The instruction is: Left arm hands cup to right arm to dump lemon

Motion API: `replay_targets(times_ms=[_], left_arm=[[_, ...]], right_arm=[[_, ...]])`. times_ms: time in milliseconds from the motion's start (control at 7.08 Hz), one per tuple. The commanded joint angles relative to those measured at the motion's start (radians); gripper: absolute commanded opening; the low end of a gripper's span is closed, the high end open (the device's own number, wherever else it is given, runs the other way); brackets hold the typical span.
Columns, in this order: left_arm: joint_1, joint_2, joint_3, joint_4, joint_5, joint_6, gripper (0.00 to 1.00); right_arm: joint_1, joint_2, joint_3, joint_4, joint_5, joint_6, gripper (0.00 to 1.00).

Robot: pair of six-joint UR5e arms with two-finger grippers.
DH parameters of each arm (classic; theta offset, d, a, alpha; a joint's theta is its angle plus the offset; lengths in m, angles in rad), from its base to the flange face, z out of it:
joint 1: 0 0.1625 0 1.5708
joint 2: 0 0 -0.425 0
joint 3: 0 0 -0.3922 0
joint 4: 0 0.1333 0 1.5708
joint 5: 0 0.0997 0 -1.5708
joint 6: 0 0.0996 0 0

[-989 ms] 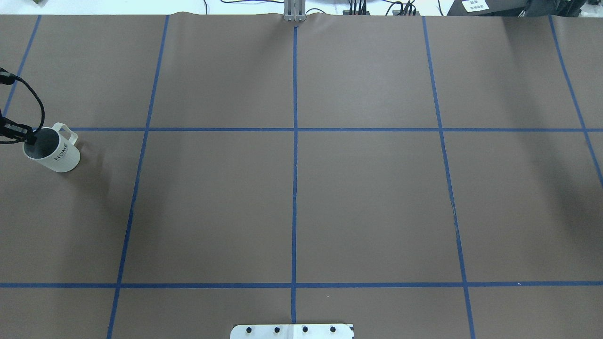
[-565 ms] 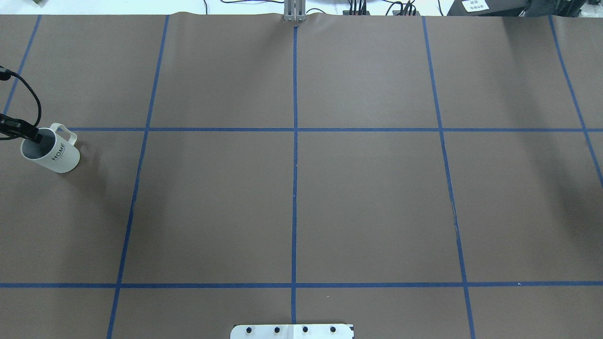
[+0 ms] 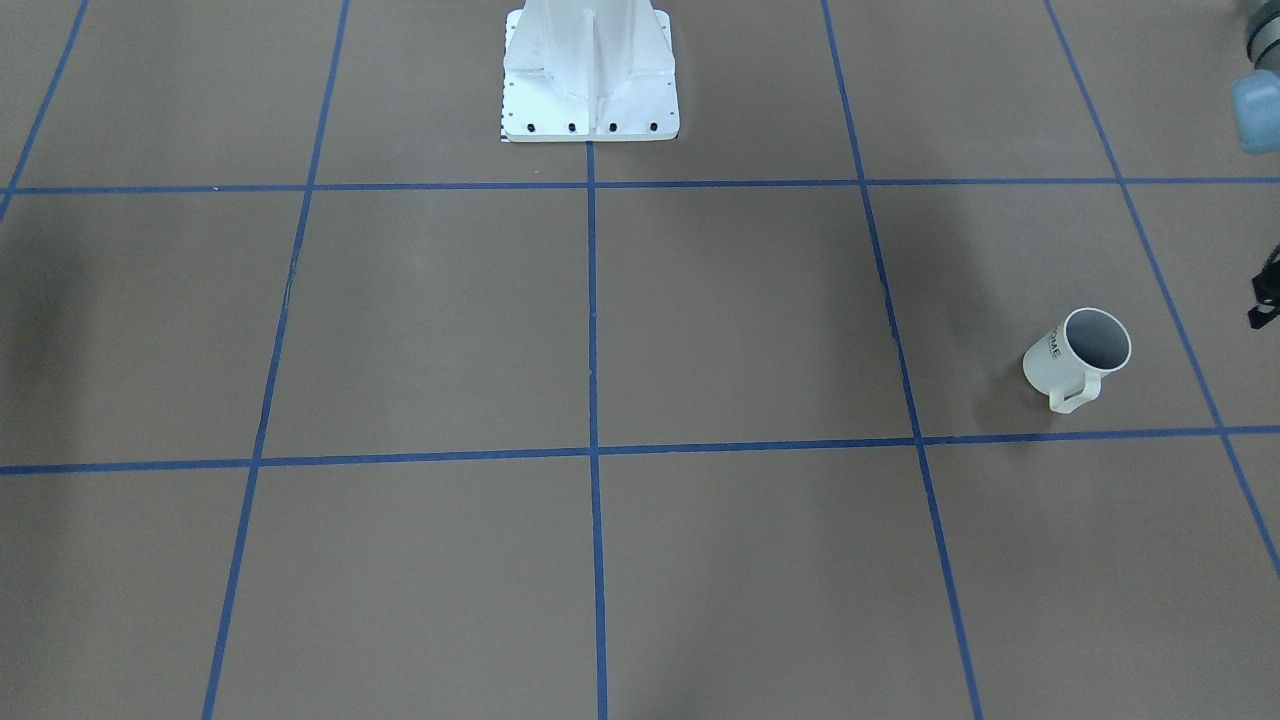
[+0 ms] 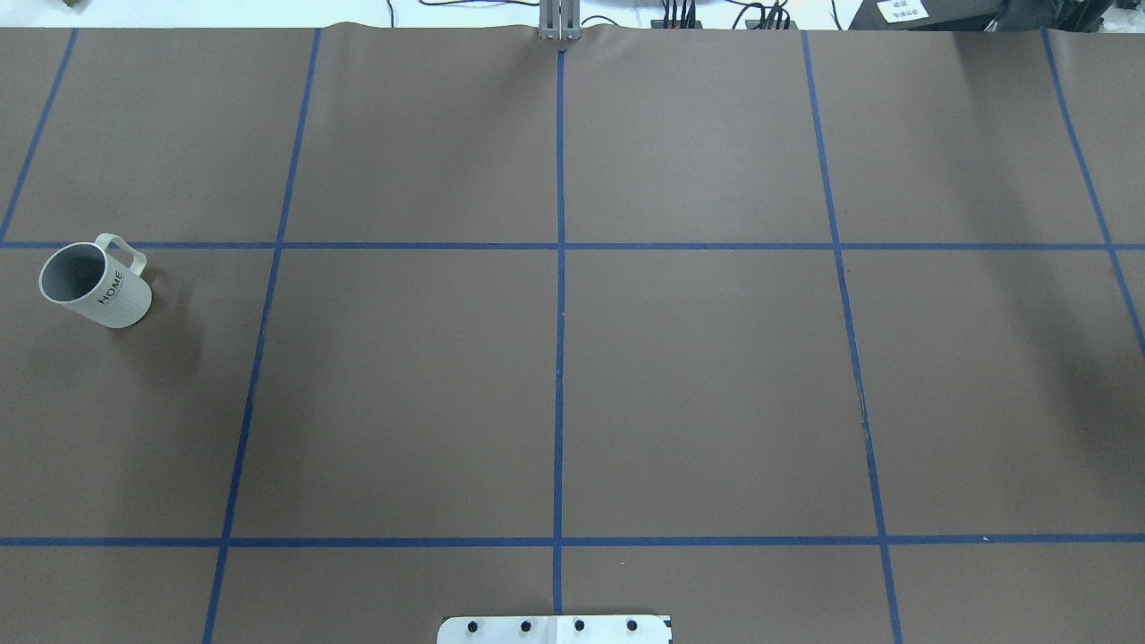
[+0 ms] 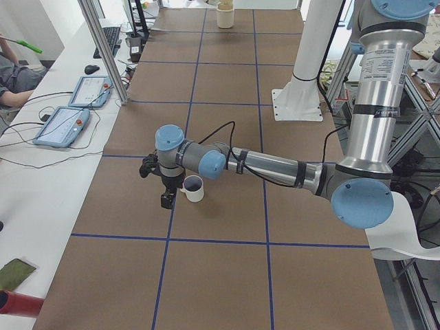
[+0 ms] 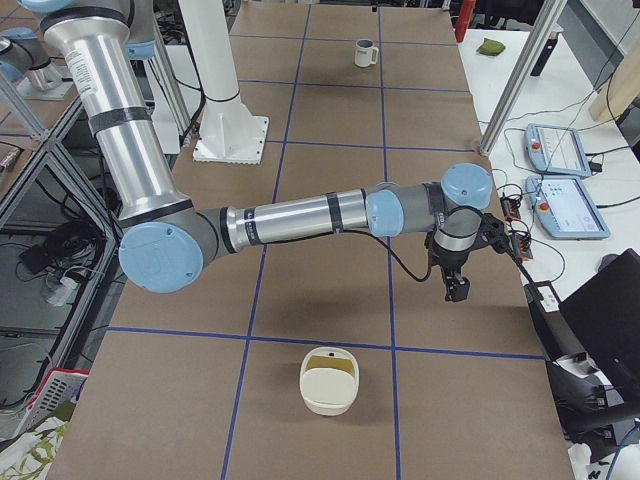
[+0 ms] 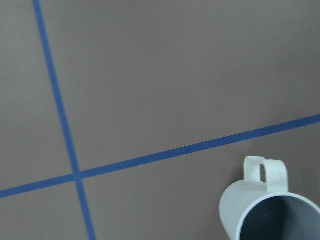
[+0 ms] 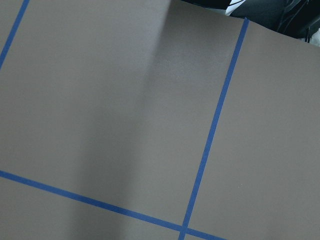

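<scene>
White cup [image 4: 94,284] standing upright on table [image 4: 572,376], free for grasping. Left gripper [image 5: 165,189] hanging just beside it; right gripper [image 6: 455,282] waiting far off. Jaw states: cannot tell.

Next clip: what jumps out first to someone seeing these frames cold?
A lone white HOME mug stands upright near the left edge of the brown, blue-taped table, with nothing visible inside it. In the side views, both long silver arms stretch high over the table: the left arm reaches to just beside the mug, and a cream bowl-like container sits near the right arm.
</scene>
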Motion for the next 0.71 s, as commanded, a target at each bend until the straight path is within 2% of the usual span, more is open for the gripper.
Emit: replay_targets(times_ms=[0, 141, 565], left_arm=[[-0.118, 0.016, 0.007, 0.076, -0.002, 0.088, 1.00], [-0.131, 0.045, 0.010, 0.076, -0.002, 0.081, 1.00], [-0.165, 0.065, -0.016, 0.083, -0.025, 0.070, 1.00]], right_arm=[[-0.026, 0.005, 0.002, -0.053, -0.010, 0.000, 1.00], [-0.037, 0.003, 0.005, -0.095, -0.012, -0.003, 1.00], [-0.047, -0.090, -0.027, -0.083, -0.041, 0.012, 1.00]])
